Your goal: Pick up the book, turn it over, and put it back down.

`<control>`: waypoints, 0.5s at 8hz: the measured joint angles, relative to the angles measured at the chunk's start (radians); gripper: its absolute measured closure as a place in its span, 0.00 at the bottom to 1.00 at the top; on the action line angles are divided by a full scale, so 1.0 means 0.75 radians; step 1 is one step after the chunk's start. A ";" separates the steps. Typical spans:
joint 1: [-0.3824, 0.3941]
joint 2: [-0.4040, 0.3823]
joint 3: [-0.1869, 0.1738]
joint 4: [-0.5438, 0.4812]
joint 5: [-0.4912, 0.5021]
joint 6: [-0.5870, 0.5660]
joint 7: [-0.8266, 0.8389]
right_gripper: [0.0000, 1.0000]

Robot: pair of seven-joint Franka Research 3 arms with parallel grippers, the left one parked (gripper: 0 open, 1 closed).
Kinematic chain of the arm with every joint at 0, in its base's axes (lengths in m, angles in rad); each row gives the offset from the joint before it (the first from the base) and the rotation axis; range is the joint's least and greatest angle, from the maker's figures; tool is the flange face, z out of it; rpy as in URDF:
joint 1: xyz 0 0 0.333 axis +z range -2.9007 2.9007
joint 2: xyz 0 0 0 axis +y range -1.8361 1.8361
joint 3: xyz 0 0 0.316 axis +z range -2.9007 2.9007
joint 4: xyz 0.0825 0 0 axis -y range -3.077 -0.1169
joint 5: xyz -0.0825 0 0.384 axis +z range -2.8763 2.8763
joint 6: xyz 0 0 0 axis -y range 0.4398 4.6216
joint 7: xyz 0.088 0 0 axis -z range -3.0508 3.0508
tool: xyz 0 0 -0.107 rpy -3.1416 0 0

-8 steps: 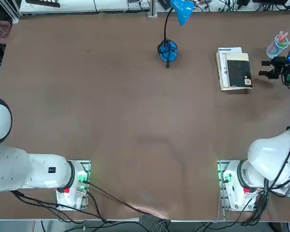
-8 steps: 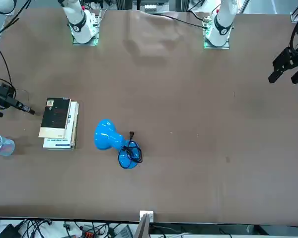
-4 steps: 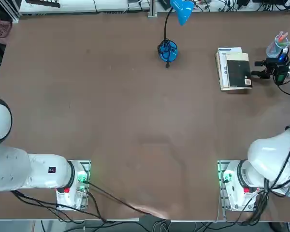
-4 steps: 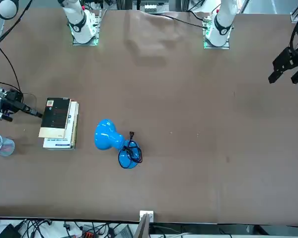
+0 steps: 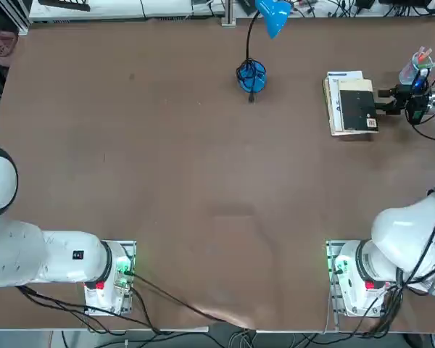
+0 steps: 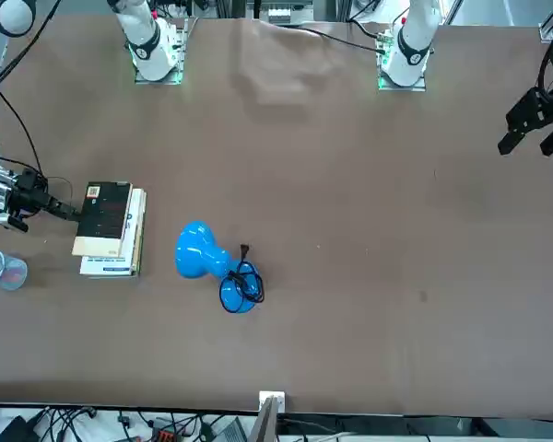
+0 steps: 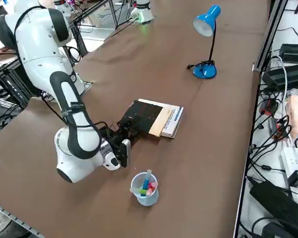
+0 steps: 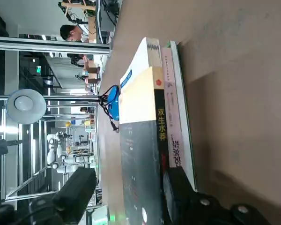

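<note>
Right gripper (image 8: 126, 197) spread, level, straddling the book's (image 5: 358, 107) edge

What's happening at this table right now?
The right arm has brought its gripper level to the edge of a small stack of books. Its open fingers straddle the dark book on top, one above the cover and one under it. The book lies flat, not yet lifted.
</note>
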 joint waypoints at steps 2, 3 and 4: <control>0.000 0.021 0.009 0.000 0.000 -0.003 -0.034 0.13; 0.000 0.033 0.015 0.000 0.000 -0.003 -0.042 0.13; 0.000 0.040 0.016 0.000 0.000 -0.004 -0.047 0.14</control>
